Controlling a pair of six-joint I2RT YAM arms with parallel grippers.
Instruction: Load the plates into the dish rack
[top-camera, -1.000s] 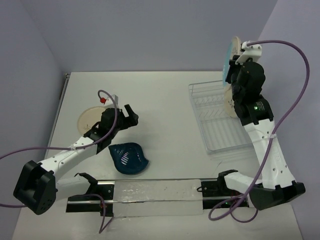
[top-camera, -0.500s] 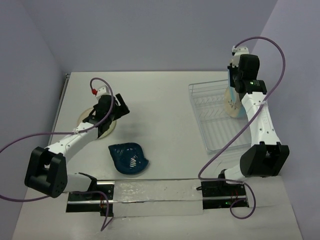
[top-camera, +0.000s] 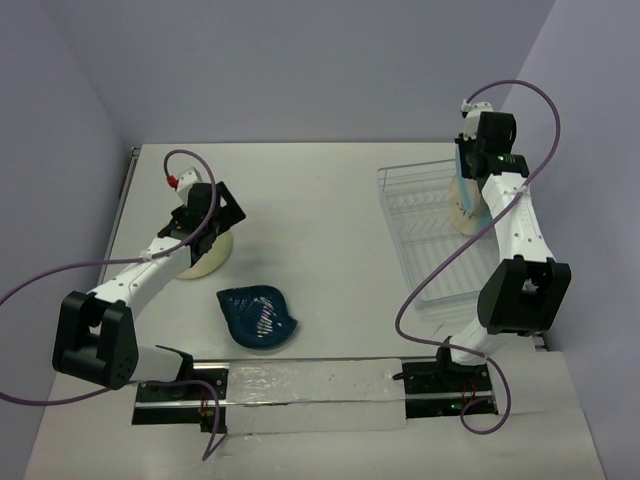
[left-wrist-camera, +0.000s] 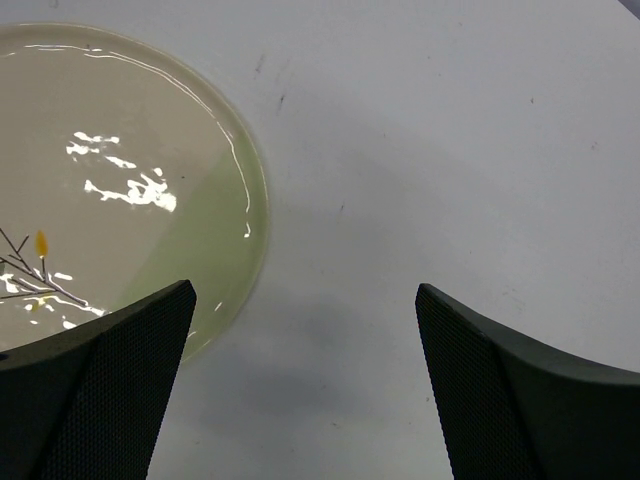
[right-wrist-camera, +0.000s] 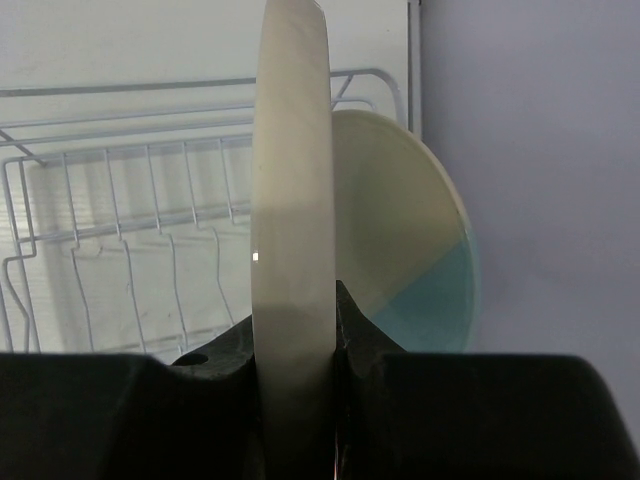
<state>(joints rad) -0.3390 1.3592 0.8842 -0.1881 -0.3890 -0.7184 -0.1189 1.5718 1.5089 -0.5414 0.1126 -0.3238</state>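
Observation:
A cream plate with a dark sprig lies flat on the table at the left. In the left wrist view it fills the upper left. My left gripper hovers open and empty over its right rim. A dark teal leaf-shaped dish sits on the table nearer the arms. The wire dish rack stands at the right. My right gripper is shut on a plate held upright and edge-on over the rack's far end. A cream-and-light-blue plate stands in the rack just behind it.
A clear strip on black rails lies along the near edge between the arm bases. Purple cables loop from both arms. The rack's wire slots run to the left of the held plate. Walls close the far and right sides.
My left arm has swung left and back until its gripper is over the plate on the table. My right arm has brought the held plate down to the rack's far end.

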